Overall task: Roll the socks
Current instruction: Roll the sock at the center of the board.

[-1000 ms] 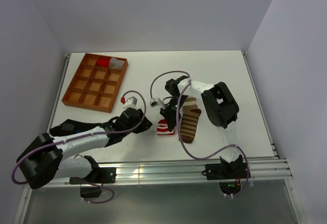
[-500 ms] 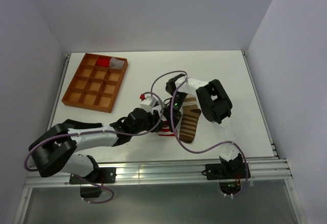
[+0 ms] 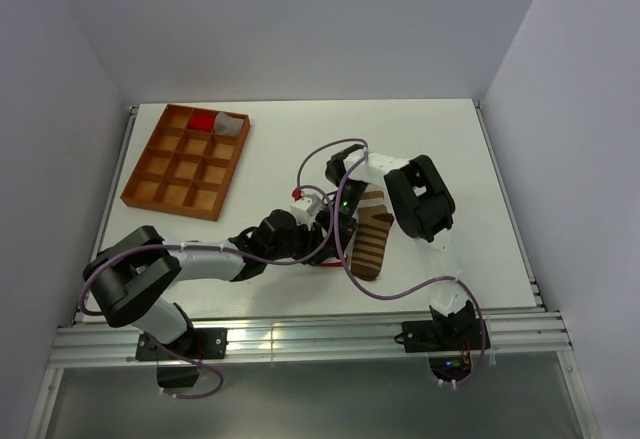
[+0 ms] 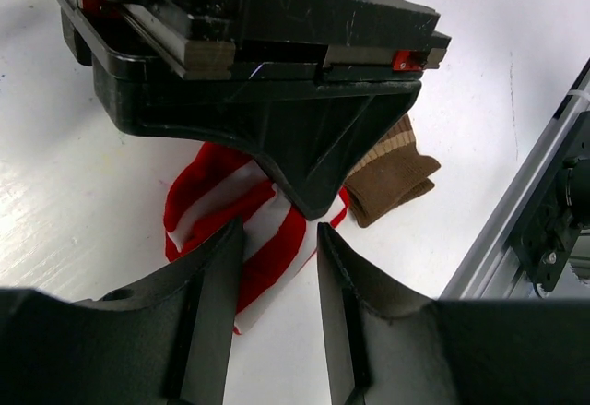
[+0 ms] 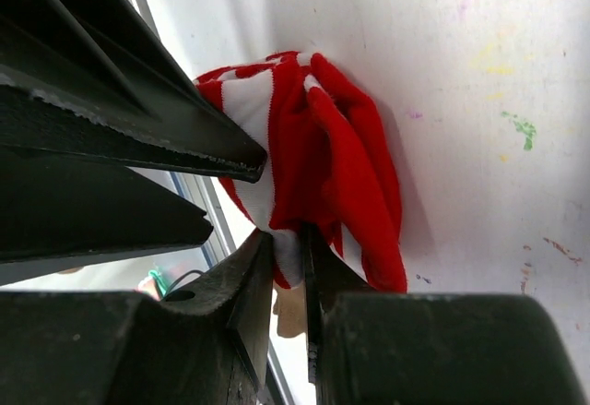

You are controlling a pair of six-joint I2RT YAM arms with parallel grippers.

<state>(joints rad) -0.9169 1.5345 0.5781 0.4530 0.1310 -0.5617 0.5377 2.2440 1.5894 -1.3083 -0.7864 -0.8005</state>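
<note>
The red-and-white sock (image 5: 327,147) lies bunched on the white table, and my right gripper (image 5: 288,250) is shut on a fold at its edge. In the left wrist view the same sock (image 4: 210,204) shows under the right gripper's black body. My left gripper (image 4: 280,244) is open; its fingers (image 4: 218,280) are low over the sock's near edge and nothing is pinched between them. The dark-brown-and-tan sock (image 3: 372,242) lies flat just right of both grippers, and its cuff (image 4: 392,176) shows in the left wrist view.
An orange divided tray (image 3: 160,171) sits at the back left, with a red and a white item in its far compartments. The table's front metal rail (image 3: 330,334) runs in front of the grippers. Purple cables loop over both arms.
My left arm has swung right across the table until its gripper sits against the right gripper at the red-and-white sock. The right gripper stays in place on the sock.
</note>
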